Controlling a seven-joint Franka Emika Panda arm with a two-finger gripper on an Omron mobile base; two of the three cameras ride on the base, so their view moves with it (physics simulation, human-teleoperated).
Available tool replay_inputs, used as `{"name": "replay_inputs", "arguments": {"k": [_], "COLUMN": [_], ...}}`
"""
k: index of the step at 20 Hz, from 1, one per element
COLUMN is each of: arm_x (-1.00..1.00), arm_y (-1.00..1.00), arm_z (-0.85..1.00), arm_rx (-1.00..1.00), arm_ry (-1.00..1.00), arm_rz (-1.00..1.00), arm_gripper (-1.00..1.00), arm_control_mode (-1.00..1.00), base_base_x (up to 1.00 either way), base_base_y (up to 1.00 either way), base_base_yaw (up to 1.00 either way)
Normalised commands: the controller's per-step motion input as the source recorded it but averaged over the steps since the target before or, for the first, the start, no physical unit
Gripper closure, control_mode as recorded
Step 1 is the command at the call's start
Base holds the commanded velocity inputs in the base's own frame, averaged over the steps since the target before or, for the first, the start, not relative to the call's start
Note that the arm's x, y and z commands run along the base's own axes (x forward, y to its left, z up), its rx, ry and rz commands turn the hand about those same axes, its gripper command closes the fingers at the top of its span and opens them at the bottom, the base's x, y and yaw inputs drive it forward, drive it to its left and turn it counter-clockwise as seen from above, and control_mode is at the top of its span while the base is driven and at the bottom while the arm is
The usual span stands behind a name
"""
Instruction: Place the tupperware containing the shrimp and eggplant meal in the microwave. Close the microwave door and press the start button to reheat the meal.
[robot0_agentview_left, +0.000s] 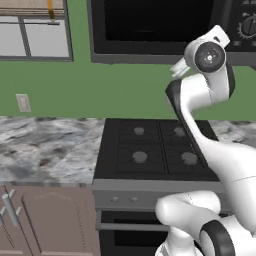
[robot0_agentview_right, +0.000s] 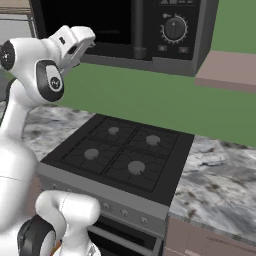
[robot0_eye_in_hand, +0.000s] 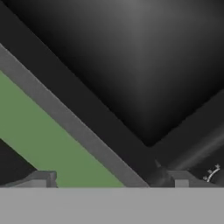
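Your biggest items first: the marble table (robot0_agentview_left: 50, 147) runs either side of the black four-burner stove (robot0_agentview_right: 125, 155), and above it hangs the microwave (robot0_agentview_right: 150, 35). Its door (robot0_agentview_left: 150, 25) looks shut, black window facing you, vertical bar handle (robot0_agentview_right: 138, 30) just left of the dial panel (robot0_agentview_right: 175, 27). The arm is raised with the hand up at the microwave's lower front edge, probably because the door work or the start button is the step in hand. In the hand view the window (robot0_eye_in_hand: 131, 65) sits close ahead, tilted by the hand's roll, with the grey lower frame (robot0_eye_in_hand: 74, 122) crossing diagonally. The gripper (robot0_eye_in_hand: 111, 179) has its jaws spread wide, released, holding nothing. You can't see the tupperware or the meal; likely behind the dark window, but that's a guess. No readable writing: only white tick marks round the dial (robot0_agentview_right: 175, 29), no brand legible.
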Motion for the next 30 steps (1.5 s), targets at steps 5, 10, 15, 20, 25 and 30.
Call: {"name": "replay_inputs", "arguments": {"k": [5, 10, 15, 20, 25, 30], "arm_x": [-0.25, -0.01, 0.0, -0.04, 0.0, 0.0], "arm_y": [-0.34, -0.21, -0.21, -0.34, -0.6, -0.45], "arm_z": [0.0, 0.0, 0.0, 0.0, 0.0, 0.0], "arm_rx": [0.39, 0.49, 0.59, 0.78, 0.81, 0.6], "arm_ry": [-0.13, -0.16, -0.2, -0.05, 0.0, -0.11], "arm_rz": [0.03, -0.14, -0.29, -0.19, -0.02, 0.01], "arm_gripper": [-1.0, -1.0, -1.0, -1.0, -1.0, -1.0], "arm_control_mode": [-1.0, -1.0, -1.0, -1.0, -1.0, -1.0], "base_base_x": [0.0, 0.0, 0.0, 0.0, 0.0, 0.0], "base_base_y": [0.0, 0.0, 0.0, 0.0, 0.0, 0.0], "base_base_yaw": [0.0, 0.0, 0.0, 0.0, 0.0, 0.0]}}
